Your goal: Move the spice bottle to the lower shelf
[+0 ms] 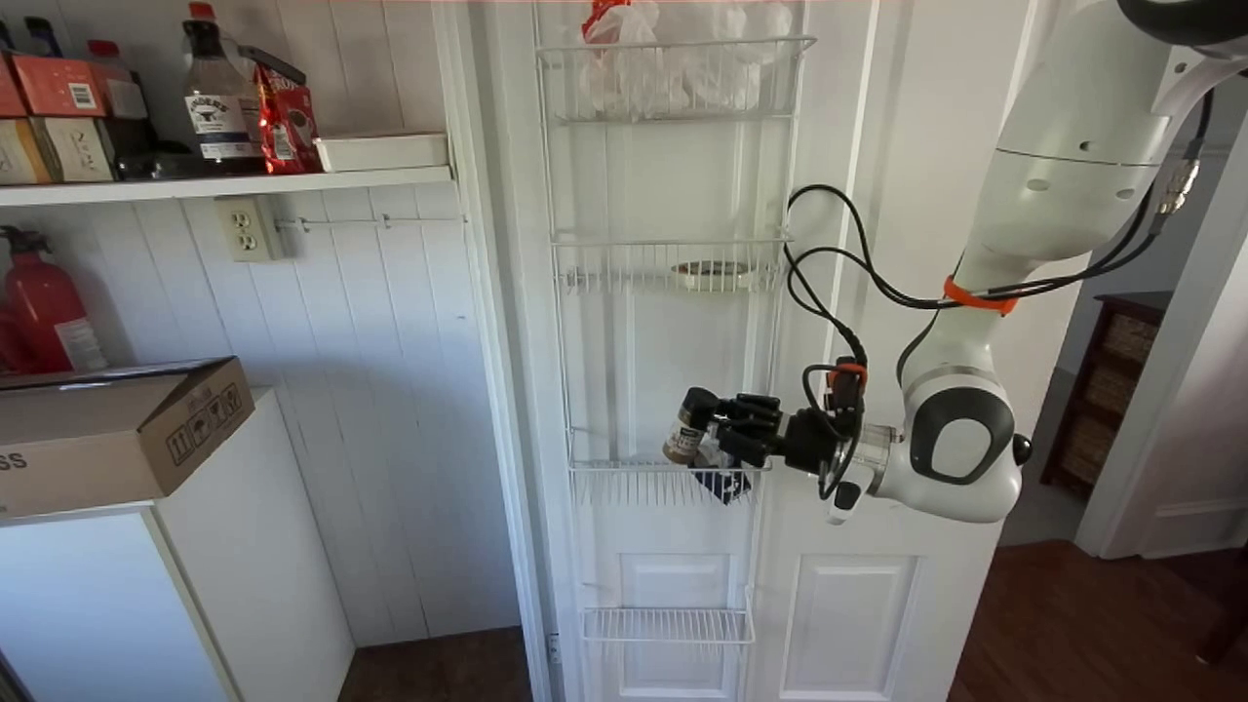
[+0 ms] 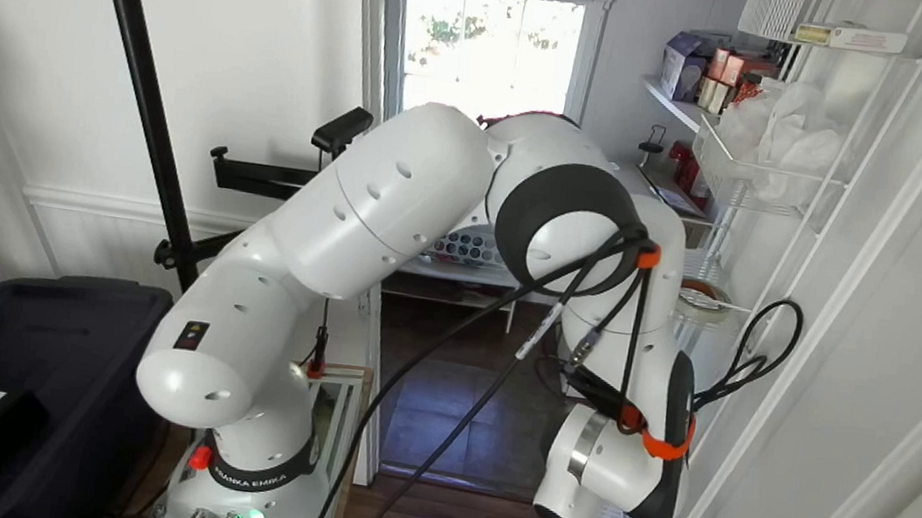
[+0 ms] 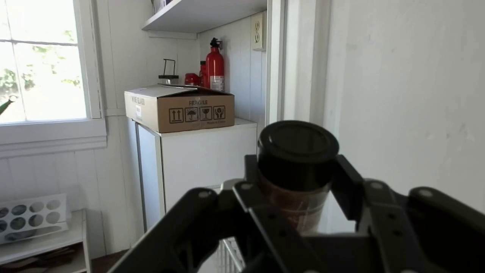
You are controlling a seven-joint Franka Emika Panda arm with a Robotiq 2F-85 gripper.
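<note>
My gripper (image 3: 298, 172) has jaws clenched on spice bottle (image 1: 682, 444) near lower shelf (image 1: 634, 470). In exterior view, cap (image 1: 700, 401) leans toward one o'clock; I'd right it to twelve, lower gently, release once seated.

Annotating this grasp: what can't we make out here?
Base of the spice bottle: wrist view, behind the jaws.
Wording on its label: too small in an exterior view.
Whole bottle: hidden by the arm's wrist in an exterior view.
Dark item at the lower shelf: too small to identify, partly behind the jaws in an exterior view.
Dark bin: cut off by an exterior view's left edge.
</note>
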